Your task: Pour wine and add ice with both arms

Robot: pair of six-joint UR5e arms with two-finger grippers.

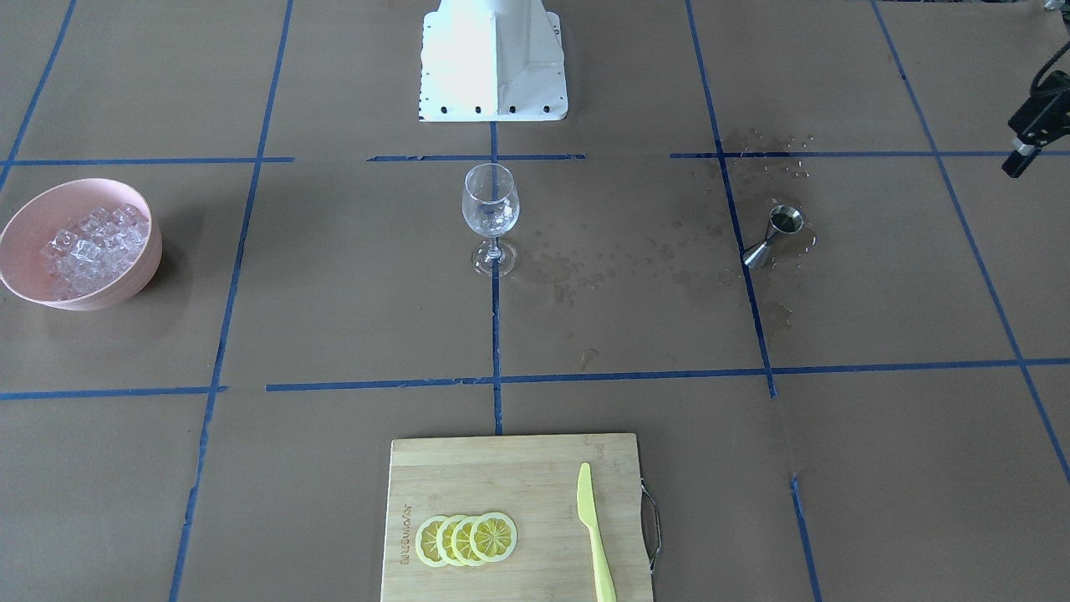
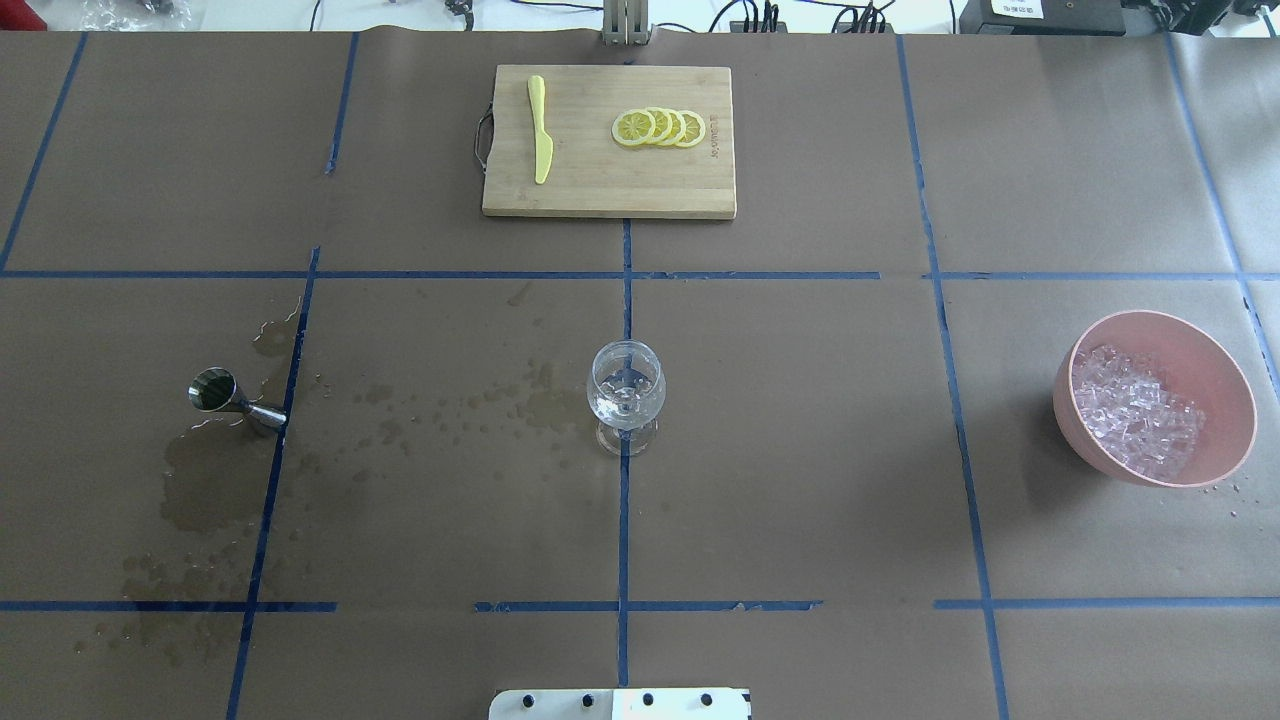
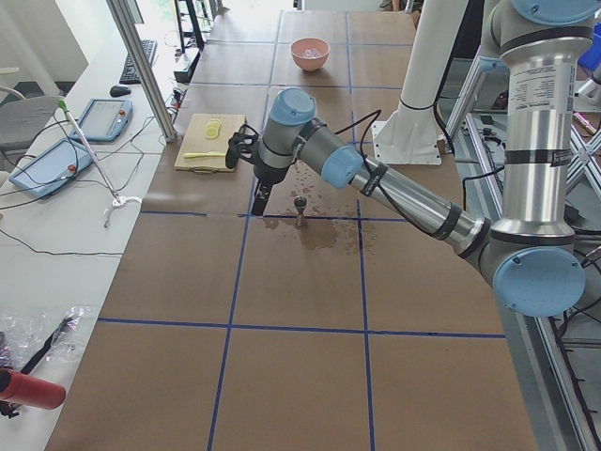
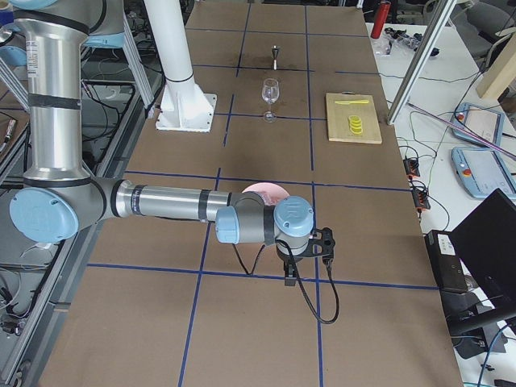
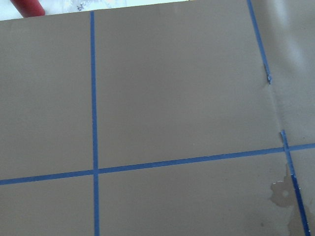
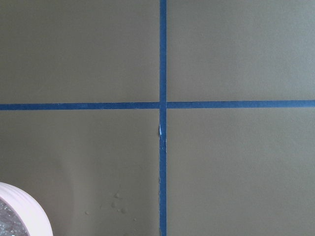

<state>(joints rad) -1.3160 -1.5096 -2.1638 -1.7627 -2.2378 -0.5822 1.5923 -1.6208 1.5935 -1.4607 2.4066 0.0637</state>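
The steel jigger [image 1: 777,235] stands upright on wet paper, with no dark wine in its top cup. An empty stemmed glass [image 2: 625,395] stands at the table's middle. The ice [image 2: 1135,415] is heaped in a pink bowl [image 2: 1205,358]. My left gripper [image 3: 260,199] hangs fingers-down beside the jigger [image 3: 300,209], apart from it, and only a black part of it [image 1: 1032,125] shows at the front view's edge. My right gripper [image 4: 289,278] points down at the table just past the bowl [image 4: 262,189]. I cannot tell whether either gripper is open or shut.
A bamboo cutting board [image 2: 600,180] at the far side carries lemon slices [image 2: 660,127] and a yellow knife [image 2: 540,140]. Wet stains [image 2: 200,480] spread around the jigger towards the glass. The white pedestal [image 1: 493,67] stands at the robot's edge.
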